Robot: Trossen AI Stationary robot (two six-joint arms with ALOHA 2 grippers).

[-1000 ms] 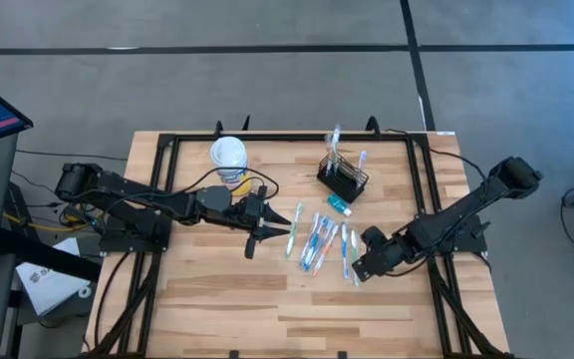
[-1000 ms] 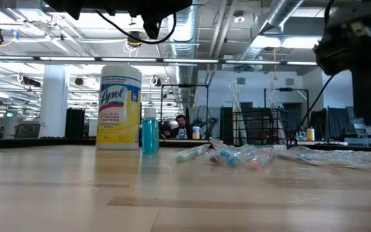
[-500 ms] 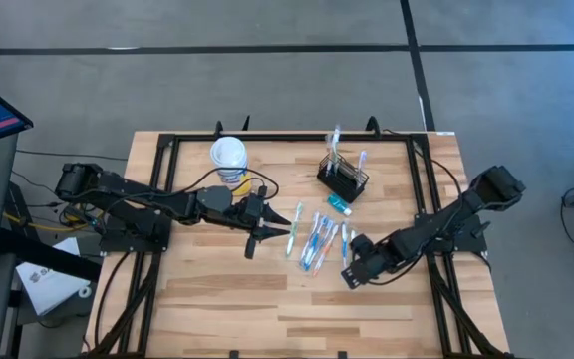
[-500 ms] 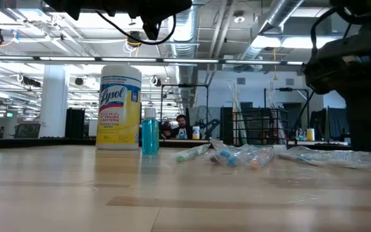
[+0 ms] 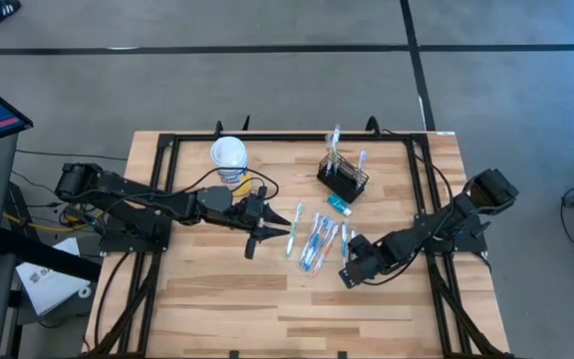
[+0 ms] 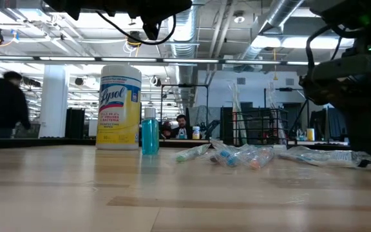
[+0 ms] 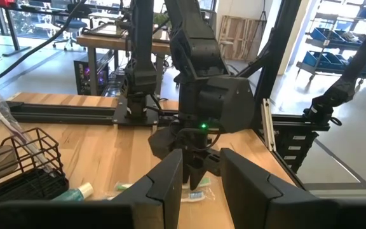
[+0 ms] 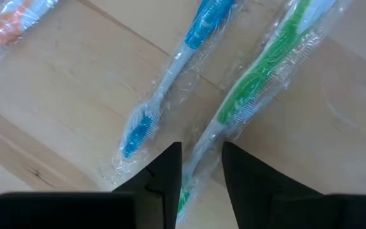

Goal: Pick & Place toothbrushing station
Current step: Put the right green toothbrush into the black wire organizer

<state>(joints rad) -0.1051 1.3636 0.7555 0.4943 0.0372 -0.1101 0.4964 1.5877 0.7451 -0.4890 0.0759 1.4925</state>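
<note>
Black wire mesh forms the toothbrushing station (image 5: pixel 343 178), a small rectangular caddy standing toward the far middle of the pale wooden slatted table (image 5: pixel 217 299). Several wrapped toothbrushes stand upright in it, though which compartment each occupies is too small to tell. From the left wrist view only one corner of the caddy (image 7: pixel 24 165) shows, cut off at the edge.

Just beside the caddy lies a small teal tube (image 5: pixel 339 205). Nearer the table's middle a loose row of toothbrushes in crinkly clear wrappers (image 5: pixel 317 239) lies flat.

At the end of that row, the right gripper (image 5: pixel 347 271) is down over the table. Its dark fingers (image 8: pixel 164 172) stand a narrow gap apart, astride the stem of a green-handled wrapped toothbrush (image 8: pixel 253 89); whether they actually pinch it cannot be made out. A blue-handled wrapped toothbrush (image 8: pixel 170 76) lies just beside it.

The left gripper (image 5: pixel 267 227) hovers near the other end of the row, its fingers (image 7: pixel 164 184) parted narrowly around nothing.

Farther off stands a white-lidded yellow wipes canister (image 5: pixel 229 157), with a small blue bottle (image 6: pixel 149 132) beside it.
</note>
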